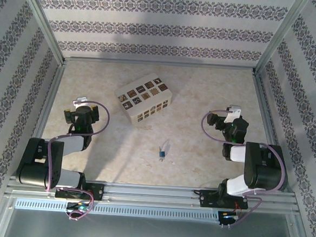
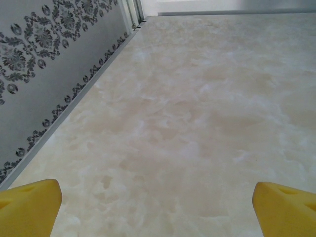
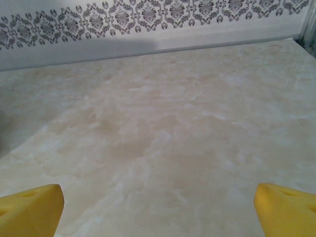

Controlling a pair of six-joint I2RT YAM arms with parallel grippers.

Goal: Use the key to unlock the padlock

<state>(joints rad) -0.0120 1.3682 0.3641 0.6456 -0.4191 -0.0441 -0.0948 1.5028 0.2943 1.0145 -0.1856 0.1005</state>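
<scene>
Lying between left hand (image 1: 81, 112), right hand (image 1: 226, 123): padlock (image 1: 161, 152), untouched.

blk/white left arm (image 1: 40, 162) & right arm (image 1: 260, 168), purple cables (image 1: 108, 118), yellow fingertips (image 2: 29, 205) on left hand (image 2: 158, 210), right hand (image 3: 158, 210)

top: high overhead, whole table (image 1: 203, 89) | wrists: low, close, facing forward | shared: table surface

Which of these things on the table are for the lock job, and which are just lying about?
For the job:
- padlock and key, one small cluster, too small to tell apart
- left gripper, open, holding nothing
- right gripper, open, holding nothing

Just lying about:
- patterned box, standing apart from the cluster
</scene>
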